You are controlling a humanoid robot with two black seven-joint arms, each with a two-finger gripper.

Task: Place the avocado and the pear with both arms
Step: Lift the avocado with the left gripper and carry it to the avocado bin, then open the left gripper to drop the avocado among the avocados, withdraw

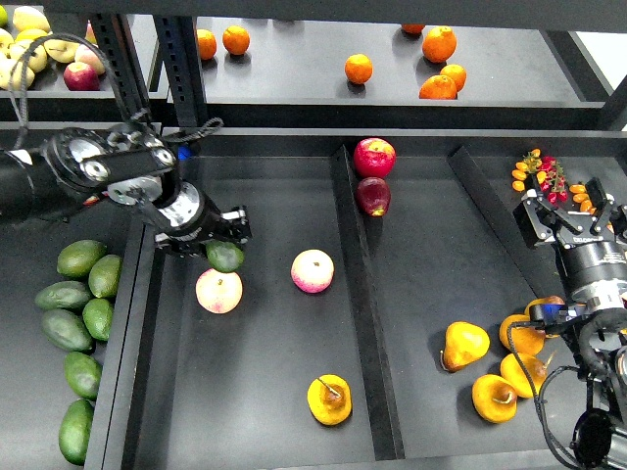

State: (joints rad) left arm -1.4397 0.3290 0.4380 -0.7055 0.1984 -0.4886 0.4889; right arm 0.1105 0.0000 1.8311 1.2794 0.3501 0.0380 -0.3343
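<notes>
My left gripper (221, 238) is shut on a dark green avocado (225, 257) and holds it over the left compartment of the middle tray, just above a pink-yellow apple (218, 291). Several more avocados (80, 258) lie in the left tray. One golden pear (330, 399) with a brown stem lies near the front of the left compartment. Several more pears (466, 346) lie in the right compartment. My right gripper (569, 217) is open and empty, up at the far right above those pears.
A second blushed apple (313, 271) lies mid-tray; two red apples (375, 157) sit at the back by the divider (355, 294). Oranges (359, 69) and pale apples (29, 20) are on the back shelf. Small fruits (541, 171) lie at the right.
</notes>
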